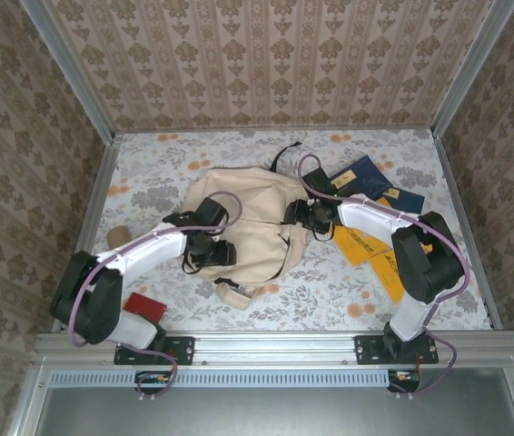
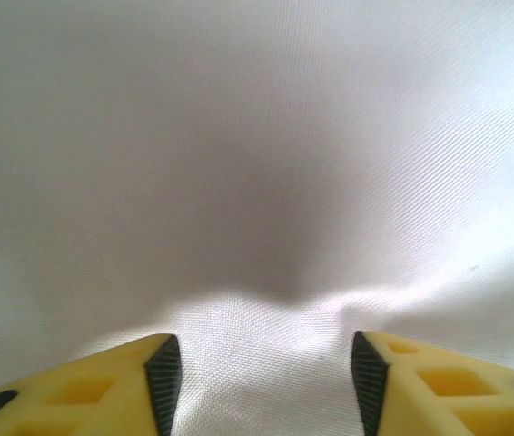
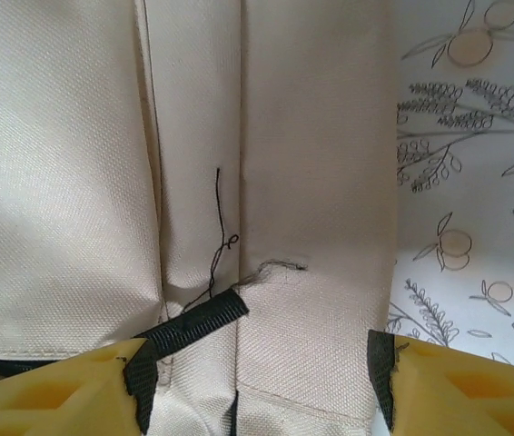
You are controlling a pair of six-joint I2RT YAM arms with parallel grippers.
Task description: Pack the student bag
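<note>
Student bag [image 1: 255, 195]: beige, slumped mid-table [image 1: 330, 291], black loop [image 1: 284, 153] toward the far wall.
Left gripper [image 2: 266, 372]: over the bag's left side, fingers spread, pale fabric beneath, nothing pinched.
Right gripper [image 3: 261, 377]: at the bag's right edge, fingers spread, black strap [image 3: 207, 318] beside one finger.
Books: blue book [image 1: 363, 175] and yellow book [image 1: 357, 245], right of bag.
</note>
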